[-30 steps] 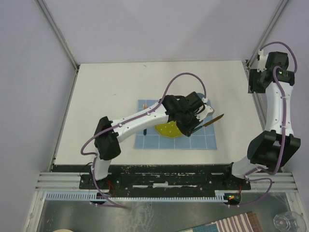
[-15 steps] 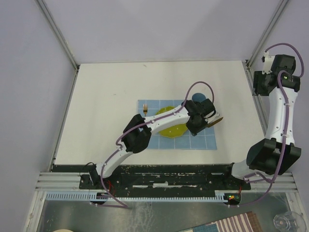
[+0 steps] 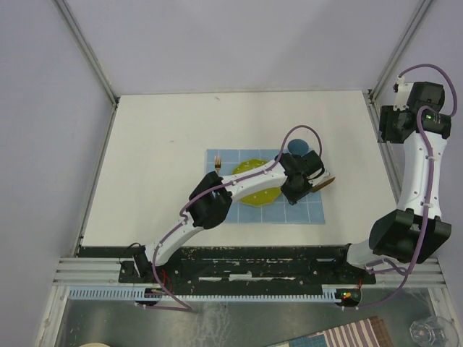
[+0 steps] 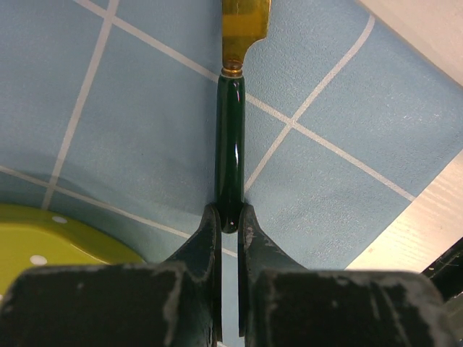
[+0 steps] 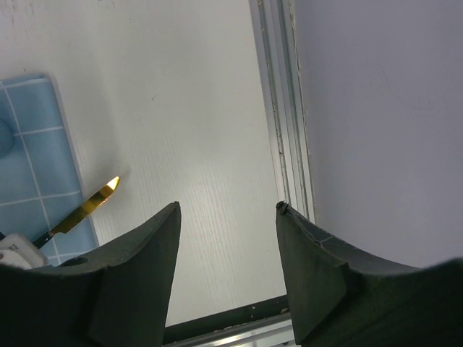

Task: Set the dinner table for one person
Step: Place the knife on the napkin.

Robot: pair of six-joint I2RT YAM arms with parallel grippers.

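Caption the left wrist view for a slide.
Left gripper pinches a green-handled gold knife over blue grid cloth beside a lime plate.

The right gripper (image 5: 226,210) has its two dark fingers spread wide with nothing between them, hanging above bare white table (image 5: 181,108) to the right of the blue grid cloth (image 5: 36,144). A knife (image 5: 87,206) pokes its gold blade off the cloth's right edge onto the table, tip pointing away from the cloth. Farther right of the cloth, a metal rail (image 5: 286,108) borders the table, with a pale lavender wall (image 5: 376,108) beyond it.
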